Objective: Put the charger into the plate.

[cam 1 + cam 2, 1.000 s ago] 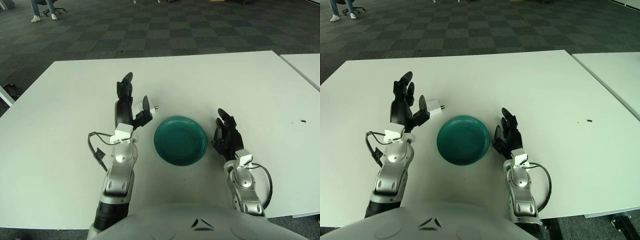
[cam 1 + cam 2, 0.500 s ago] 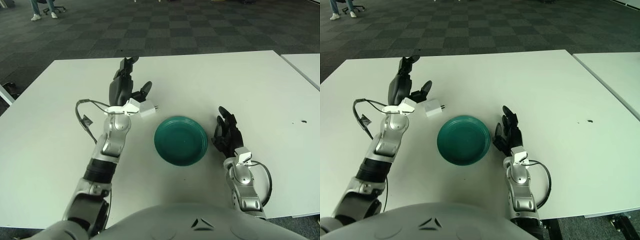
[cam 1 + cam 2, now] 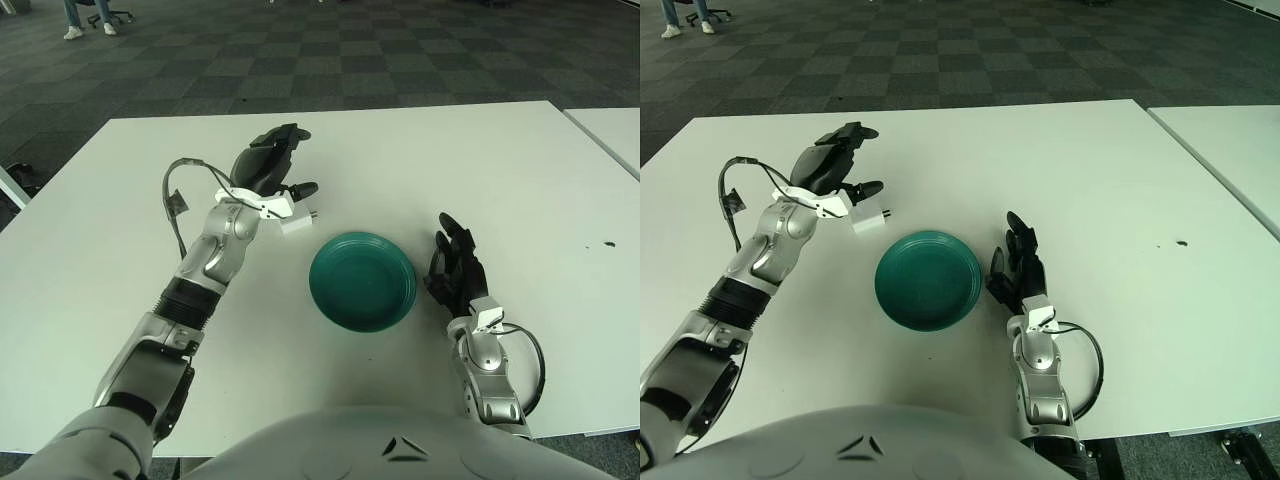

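Nearest the front edge of the table (image 3: 90, 300), the right hand (image 3: 455, 272) shows just beside the right rim of the plate, fingers loosely extended and holding nothing. It is idle.

The plate (image 3: 361, 280), a dark green dish, sits on the table toward the front edge and roughly midway between the two side edges. It is empty; the task's placement is not yet done.

Farther back and to the left of the plate lies the charger (image 3: 294, 219), a small white block with its prongs pointing right, toward the plate's far side. Its long axis appears to run roughly left to right, slightly angled toward the far edge. It is near the plate's far-left rim but apart from it.

The left hand (image 3: 271, 165) is directly over and slightly behind the charger, palm down, fingers arched forward and spread, with one dark fingertip showing just beyond the charger's far side. No finger touches the charger; no closed grasp is evident.

Judgement: the left hand is plainly the nearer one. The coming move turns on closing down on the charger beneath it, then carrying it right and toward the front edge to the plate.
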Robot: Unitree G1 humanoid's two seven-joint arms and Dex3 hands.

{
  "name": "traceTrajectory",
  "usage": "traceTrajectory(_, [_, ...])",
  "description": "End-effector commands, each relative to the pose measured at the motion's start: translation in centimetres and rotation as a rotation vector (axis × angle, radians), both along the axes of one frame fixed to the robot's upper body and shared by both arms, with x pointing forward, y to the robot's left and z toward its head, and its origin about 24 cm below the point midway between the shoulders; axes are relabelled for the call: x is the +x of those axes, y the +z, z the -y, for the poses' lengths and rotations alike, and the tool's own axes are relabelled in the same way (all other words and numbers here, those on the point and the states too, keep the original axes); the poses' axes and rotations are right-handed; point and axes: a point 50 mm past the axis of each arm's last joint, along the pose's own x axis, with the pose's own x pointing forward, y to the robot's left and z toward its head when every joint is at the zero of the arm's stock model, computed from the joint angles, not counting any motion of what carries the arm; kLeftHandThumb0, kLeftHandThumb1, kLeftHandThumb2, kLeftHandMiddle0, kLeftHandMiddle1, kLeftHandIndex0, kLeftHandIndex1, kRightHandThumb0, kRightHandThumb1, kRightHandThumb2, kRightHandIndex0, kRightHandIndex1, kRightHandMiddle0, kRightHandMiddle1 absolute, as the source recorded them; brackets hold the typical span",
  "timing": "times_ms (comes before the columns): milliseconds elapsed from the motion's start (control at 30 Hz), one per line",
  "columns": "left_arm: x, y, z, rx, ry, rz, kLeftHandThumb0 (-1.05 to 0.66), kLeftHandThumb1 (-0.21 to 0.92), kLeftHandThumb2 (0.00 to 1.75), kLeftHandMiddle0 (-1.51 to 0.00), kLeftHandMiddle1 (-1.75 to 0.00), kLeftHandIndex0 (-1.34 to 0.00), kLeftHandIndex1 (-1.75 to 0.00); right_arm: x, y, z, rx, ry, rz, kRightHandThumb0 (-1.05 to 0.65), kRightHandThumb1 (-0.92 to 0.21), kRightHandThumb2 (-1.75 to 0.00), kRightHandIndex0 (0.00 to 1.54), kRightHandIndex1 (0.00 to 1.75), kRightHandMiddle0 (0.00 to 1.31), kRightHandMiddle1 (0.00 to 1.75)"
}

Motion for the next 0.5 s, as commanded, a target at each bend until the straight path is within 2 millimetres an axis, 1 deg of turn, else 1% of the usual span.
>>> traceTrajectory(0, [0.9,-1.0,-0.7,0.093,-0.004,-0.071,-1.05,0.92,0.59,-0.30,0.00,-0.14,-1.02,-1.2,-2.1,0.1,0.004,-0.016,-0.124,-0.86,-0.92,-0.91,0.15,0.00,0.00,0.43])
traceTrajectory(233, [1.6,-1.7,-0.7,0.108,-0.043,-0.175,-1.05,0.92,0.54,-0.30,0.00,-0.17,-0.99,-1.2,-2.1,0.0,0.009,-0.019,-0.127,-0.87,-0.92,-0.91,0.15,0.00,0.00,0.41])
traceTrajectory(467, [2.0,-2.4,-0.9,0.133,-0.072,-0.269,-1.05,0.92,0.53,-0.29,0.00,-0.16,-0.98,-1.2,-2.1,0.0,0.007,-0.024,-0.127,-0.88,-0.92,-0.91,0.13,0.00,0.00,0.38])
